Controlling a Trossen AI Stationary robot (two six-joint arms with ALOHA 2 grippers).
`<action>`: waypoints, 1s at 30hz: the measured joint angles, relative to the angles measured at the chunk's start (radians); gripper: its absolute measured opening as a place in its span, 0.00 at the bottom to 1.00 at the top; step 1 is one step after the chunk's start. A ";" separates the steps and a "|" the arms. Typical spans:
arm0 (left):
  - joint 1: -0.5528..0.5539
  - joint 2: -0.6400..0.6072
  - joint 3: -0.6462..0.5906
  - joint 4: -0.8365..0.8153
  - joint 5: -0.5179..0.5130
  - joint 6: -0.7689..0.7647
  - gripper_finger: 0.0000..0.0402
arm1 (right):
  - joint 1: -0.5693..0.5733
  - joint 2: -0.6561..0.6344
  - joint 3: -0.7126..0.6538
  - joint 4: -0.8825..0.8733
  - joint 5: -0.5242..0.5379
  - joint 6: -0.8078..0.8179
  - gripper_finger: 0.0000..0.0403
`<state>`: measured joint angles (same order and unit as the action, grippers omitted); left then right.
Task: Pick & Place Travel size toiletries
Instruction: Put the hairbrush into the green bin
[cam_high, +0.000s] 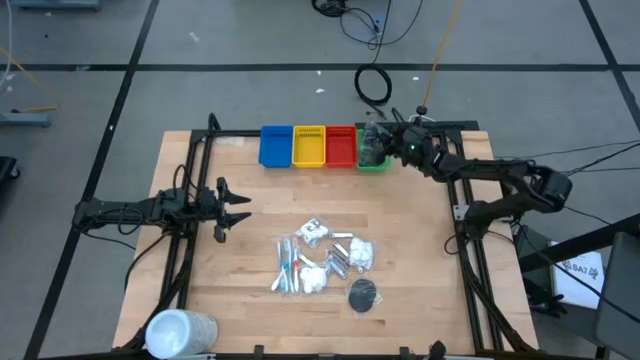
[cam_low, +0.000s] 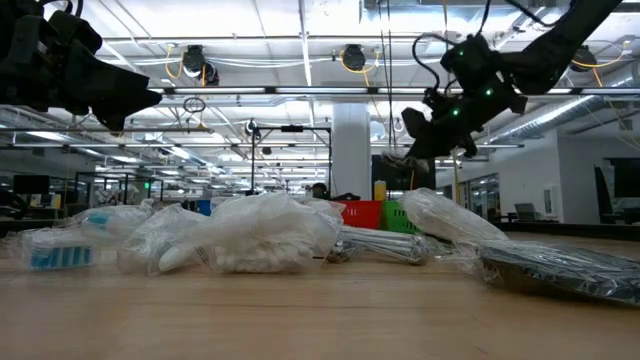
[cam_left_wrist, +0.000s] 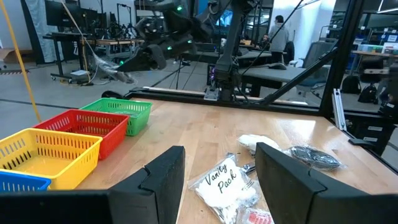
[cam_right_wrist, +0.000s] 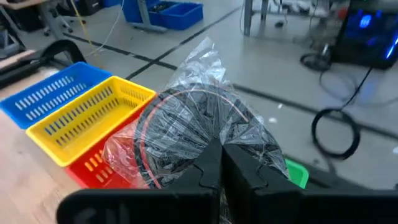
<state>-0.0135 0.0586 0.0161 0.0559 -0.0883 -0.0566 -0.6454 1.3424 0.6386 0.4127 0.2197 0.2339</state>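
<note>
The toiletries lie in a pile (cam_high: 320, 260) mid-table: white packets, silver tubes, clear-wrapped blue and red sticks, and a dark round disc (cam_high: 362, 294) at its near right. My right gripper (cam_high: 378, 145) hovers over the green bin (cam_high: 372, 162) at the far edge, shut on a clear-wrapped dark disc (cam_right_wrist: 186, 121). My left gripper (cam_high: 240, 208) waits open to the left of the pile. In its wrist view, a "Vanity Pack" packet (cam_left_wrist: 224, 183) shows ahead between the open fingers. My right gripper pinches the clear wrapper of the dark disc near the middle of its face, between its two shut fingers (cam_right_wrist: 239, 168). The disc is lifted clear of the table and stands out ahead of the fingertips, above the red and green bins.
Four bins stand in a row at the far edge: blue (cam_high: 275, 146), yellow (cam_high: 308, 146), red (cam_high: 340, 146) and green. A large white cylinder (cam_high: 180, 330) lies at the near left corner. Bare wood shows between the pile and the bins.
</note>
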 joint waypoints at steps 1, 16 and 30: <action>0.000 0.000 0.000 0.000 0.000 0.000 0.48 | -0.013 0.013 0.000 -0.005 -0.022 0.010 0.00; 0.000 0.000 0.000 0.000 0.000 0.000 0.48 | -0.028 0.195 0.000 0.035 -0.041 0.009 0.00; 0.000 0.000 0.000 0.000 0.000 0.000 0.48 | -0.028 0.189 0.000 0.031 -0.034 0.009 0.18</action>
<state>-0.0135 0.0589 0.0162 0.0555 -0.0883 -0.0566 -0.6731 1.5318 0.6384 0.4435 0.1856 0.2434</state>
